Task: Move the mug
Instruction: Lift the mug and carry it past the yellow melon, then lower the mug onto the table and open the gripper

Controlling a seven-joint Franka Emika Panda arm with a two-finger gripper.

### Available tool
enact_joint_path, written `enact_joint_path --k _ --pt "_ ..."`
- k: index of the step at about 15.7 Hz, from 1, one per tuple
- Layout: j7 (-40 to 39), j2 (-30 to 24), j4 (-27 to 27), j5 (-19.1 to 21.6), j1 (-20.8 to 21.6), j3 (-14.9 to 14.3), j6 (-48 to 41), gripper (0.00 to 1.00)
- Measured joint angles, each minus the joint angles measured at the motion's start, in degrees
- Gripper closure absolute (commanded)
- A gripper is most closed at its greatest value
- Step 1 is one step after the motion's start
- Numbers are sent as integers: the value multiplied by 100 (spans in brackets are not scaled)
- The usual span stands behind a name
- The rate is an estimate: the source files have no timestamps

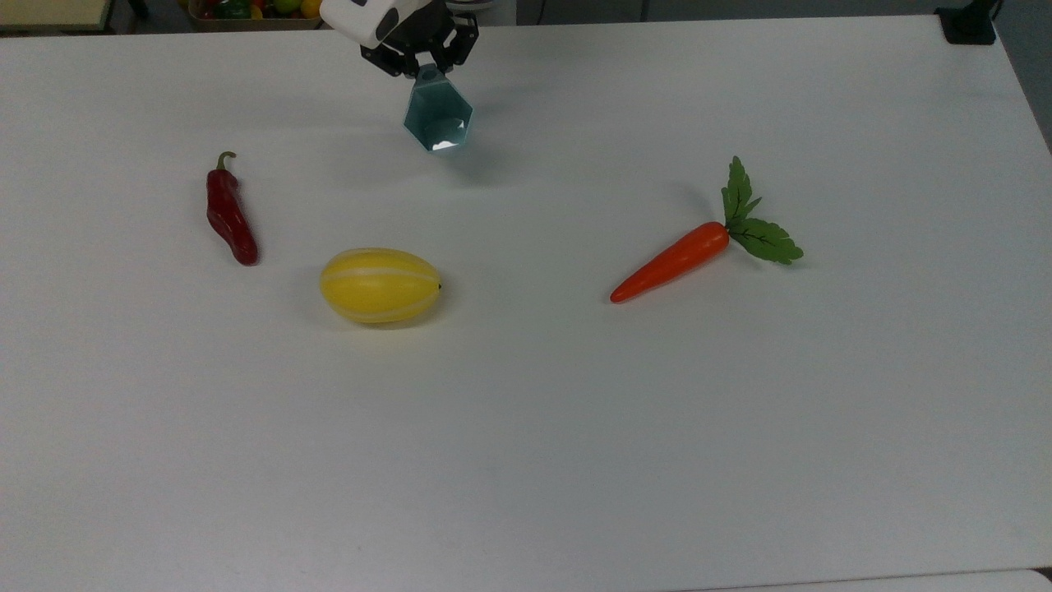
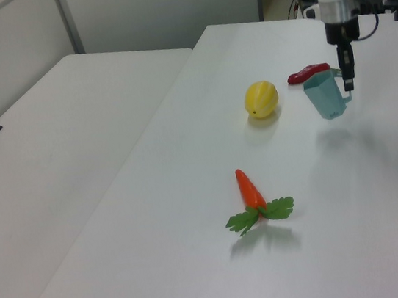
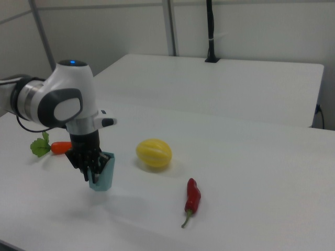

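The mug [image 1: 438,121] is held by its tab in the jaws of the gripper [image 1: 421,67], which are pinched on it — the cup hangs below them, slightly tilted in the left view [image 2: 326,96], just above the white worktop [image 1: 575,427] near its far edge in the top view. In the right view the mug [image 3: 102,172] is seen partly behind the gripper [image 3: 90,168]. A yellow melon [image 1: 379,285] lies nearer the camera in the top view, a red chilli [image 1: 229,214] toward the top view's left, and a carrot [image 1: 674,261] well apart toward the top view's right.
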Motion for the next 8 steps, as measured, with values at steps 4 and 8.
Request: enact_joint_path --k 4,8 --pt "3 -1 -544 0 -40 -1 1032 100" --pt "44 -36 -858 0 -43 -1 1526 96"
